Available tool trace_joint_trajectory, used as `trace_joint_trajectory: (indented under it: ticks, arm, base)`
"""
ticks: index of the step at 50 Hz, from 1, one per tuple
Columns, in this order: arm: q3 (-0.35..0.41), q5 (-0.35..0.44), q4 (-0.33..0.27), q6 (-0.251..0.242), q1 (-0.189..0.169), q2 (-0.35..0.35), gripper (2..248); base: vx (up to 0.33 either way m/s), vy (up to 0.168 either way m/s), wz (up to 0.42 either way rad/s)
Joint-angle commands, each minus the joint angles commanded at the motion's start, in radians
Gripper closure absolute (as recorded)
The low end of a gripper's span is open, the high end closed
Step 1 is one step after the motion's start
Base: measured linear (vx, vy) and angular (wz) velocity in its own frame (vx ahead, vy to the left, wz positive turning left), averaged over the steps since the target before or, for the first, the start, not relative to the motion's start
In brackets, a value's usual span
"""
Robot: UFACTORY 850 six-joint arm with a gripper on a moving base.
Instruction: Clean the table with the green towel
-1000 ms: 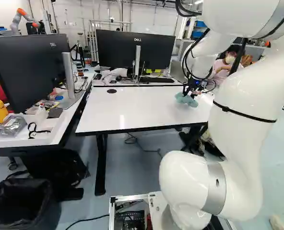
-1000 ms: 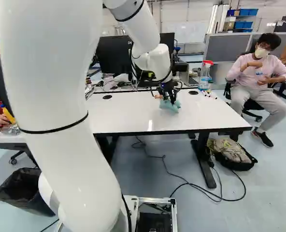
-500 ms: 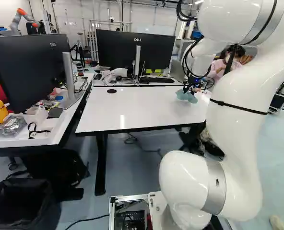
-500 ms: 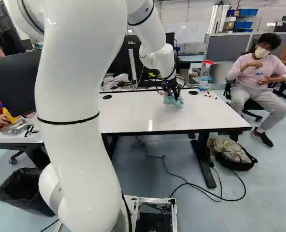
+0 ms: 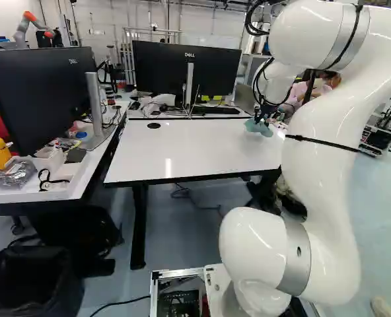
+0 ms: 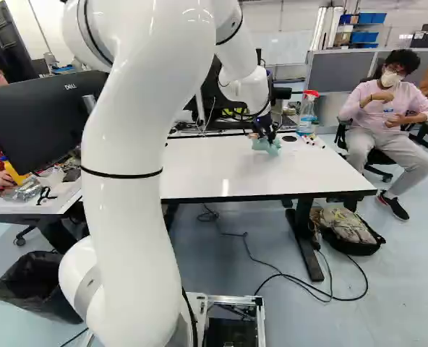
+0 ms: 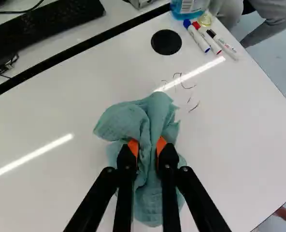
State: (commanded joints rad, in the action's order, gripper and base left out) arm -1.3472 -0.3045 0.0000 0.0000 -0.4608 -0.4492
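Observation:
My gripper (image 6: 266,133) is over the far right part of the white table (image 5: 189,152), partly hidden by the towel. In the wrist view the gripper (image 7: 147,150) is shut on the bunched green towel (image 7: 145,121), a fold of cloth pinched between its orange pads. The towel's loose ends spread around the fingers, low at the tabletop; whether all of it touches cannot be told. Dark pen marks (image 7: 193,107) lie on the table just ahead of the towel, towards the markers.
Several markers (image 7: 198,37) and a spray bottle (image 6: 307,112) stand or lie at the table's far right corner, near a black round cap (image 7: 166,42). Monitors (image 5: 185,69) and a keyboard (image 7: 41,29) are beyond the far edge. A person sits right of the table. Another robot (image 5: 32,26) is far back left.
The arm has swung, carrying the towel a little farther back and, in the right base view, to the right across the table. The grip stays shut. The base has not moved.

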Motion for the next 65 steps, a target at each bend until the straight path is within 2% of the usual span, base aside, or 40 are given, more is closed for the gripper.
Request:
trace_joint_trajectory:
  ticks: [46, 65]
  arm:
    - [-0.246, 0.09, 0.0, 0.0, -0.07, -0.185, 191]
    - [-0.28, 0.141, 0.0, 0.0, -0.078, -0.213, 191]
  base:
    - [0.0, 0.0, 0.0]
    - [0.0, 0.0, 0.0]
